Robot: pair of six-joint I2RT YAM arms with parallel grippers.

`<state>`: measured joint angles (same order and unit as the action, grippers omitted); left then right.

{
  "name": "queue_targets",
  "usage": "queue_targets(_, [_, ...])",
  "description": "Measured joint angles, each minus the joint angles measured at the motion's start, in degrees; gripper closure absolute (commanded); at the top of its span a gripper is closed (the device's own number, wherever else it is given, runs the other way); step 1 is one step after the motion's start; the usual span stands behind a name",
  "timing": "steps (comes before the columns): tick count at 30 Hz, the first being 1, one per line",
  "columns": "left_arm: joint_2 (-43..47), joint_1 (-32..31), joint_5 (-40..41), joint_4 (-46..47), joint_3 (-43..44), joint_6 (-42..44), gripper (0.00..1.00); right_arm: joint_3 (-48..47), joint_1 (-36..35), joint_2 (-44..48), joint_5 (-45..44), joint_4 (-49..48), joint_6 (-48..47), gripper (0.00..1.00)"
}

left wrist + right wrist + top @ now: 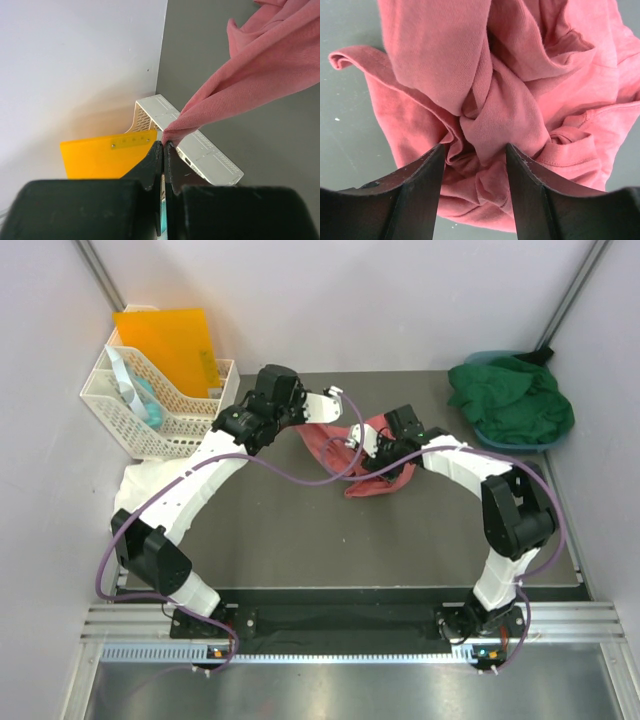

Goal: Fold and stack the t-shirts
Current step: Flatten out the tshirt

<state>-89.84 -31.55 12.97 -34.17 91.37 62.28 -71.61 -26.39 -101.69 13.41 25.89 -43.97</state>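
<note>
The salmon-pink t-shirt [325, 452] lies crumpled mid-table, and one edge of it is lifted. My left gripper [305, 424] is shut on that edge; in the left wrist view the cloth [240, 85] stretches up and right from the pinched fingertips [164, 144]. My right gripper [375, 458] stands open just over the bunched pink folds [505, 115], with a fold rising between its fingers. The dark green t-shirt [512, 400] is heaped at the back right. The white t-shirt [145, 485] lies at the left, partly under my left arm.
A white lattice basket [150, 410] stands at the back left, and an orange folder [170, 340] stands upright in it. The green shirt rests in a blue basin [500, 440]. Walls close in on the left, back and right.
</note>
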Motion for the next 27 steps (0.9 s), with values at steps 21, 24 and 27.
queue_targets(21, [0.0,1.5,0.0,1.7,-0.5,0.9,1.00,-1.6,0.3,-5.4,-1.3,0.6,0.7,1.00])
queue_targets(24, [-0.4,2.5,1.2,4.2,-1.7,1.0,1.00,-3.4,0.4,-5.2,-4.2,1.2,0.0,1.00])
queue_targets(27, [-1.6,3.6,3.6,7.6,-3.0,1.3,1.00,-6.5,0.9,-3.7,-7.3,3.0,-1.4,0.99])
